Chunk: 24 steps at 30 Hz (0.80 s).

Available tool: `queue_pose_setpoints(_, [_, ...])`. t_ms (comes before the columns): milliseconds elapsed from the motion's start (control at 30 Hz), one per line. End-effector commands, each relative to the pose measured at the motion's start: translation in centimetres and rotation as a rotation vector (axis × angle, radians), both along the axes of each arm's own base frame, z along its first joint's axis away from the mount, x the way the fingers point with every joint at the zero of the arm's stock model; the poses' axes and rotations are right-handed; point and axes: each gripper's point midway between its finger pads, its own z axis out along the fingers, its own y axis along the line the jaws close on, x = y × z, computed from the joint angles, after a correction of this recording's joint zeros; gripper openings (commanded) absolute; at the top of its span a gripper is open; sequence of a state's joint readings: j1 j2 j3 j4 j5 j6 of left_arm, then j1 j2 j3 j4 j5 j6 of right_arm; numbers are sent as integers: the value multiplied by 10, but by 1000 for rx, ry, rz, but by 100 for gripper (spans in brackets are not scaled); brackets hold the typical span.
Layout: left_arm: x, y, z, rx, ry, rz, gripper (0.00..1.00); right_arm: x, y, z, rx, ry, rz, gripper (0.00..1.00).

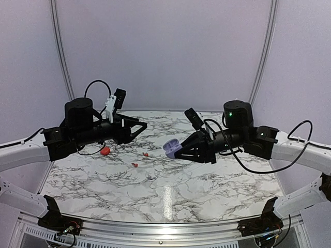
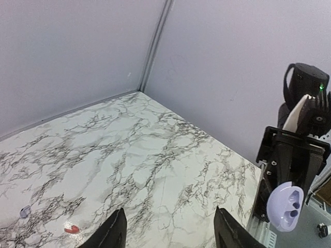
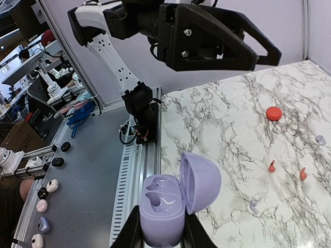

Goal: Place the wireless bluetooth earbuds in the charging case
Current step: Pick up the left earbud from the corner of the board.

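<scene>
Clamshell case (image 3: pixel 165 204), glossy lilac, in right claw (image 3: pixel 162 228), marble-veined table (image 1: pixel 103 181)

Red earbuds (image 3: pixel 271 166): two, on table (image 3: pixel 217 129). Round red case (image 3: pixel 273 113): one. Open lilac case (image 3: pixel 173 204): one. Small lilac pieces (image 3: pixel 253 206): two. Robot arms (image 1: pixel 93 129): two.

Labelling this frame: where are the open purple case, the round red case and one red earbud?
open purple case (image 3: pixel 163 222): right wrist view, base front.
round red case (image 3: pixel 273 113): right wrist view, top face.
red earbud (image 3: pixel 271 166): right wrist view, body.
</scene>
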<state>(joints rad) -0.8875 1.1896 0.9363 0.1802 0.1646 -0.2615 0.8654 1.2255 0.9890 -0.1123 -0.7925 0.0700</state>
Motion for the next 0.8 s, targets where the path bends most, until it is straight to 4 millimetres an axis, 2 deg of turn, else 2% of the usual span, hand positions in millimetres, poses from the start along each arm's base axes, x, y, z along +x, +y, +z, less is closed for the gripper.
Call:
queue_pose_setpoints(0, [19, 23, -19, -33, 120, 92, 61, 15, -18, 23, 92, -16, -66, 3])
queue_pose_setpoints(133, [37, 41, -65, 101, 232, 182, 61, 36, -36, 19, 97, -6, -148, 3])
queue_pose_setpoints(233, [28, 39, -114, 309, 312, 111, 60, 45, -43, 0, 42, 9, -201, 3])
queue_pose_setpoints(333, [15, 35, -145, 416, 384, 30, 52, 46, -48, -11, 20, 19, -224, 3])
queue_pose_setpoints(533, [19, 39, -163, 341, 443, 120, 53, 48, -54, -24, 6, 24, -270, 3])
queue_pose_setpoints(633, [33, 46, -153, 286, 429, 211, 56, 47, -54, -29, 4, 31, -272, 3])
queue_pose_setpoints(767, [65, 57, -150, 266, 473, 286, 55, 48, -53, -32, -3, 33, -268, 3])
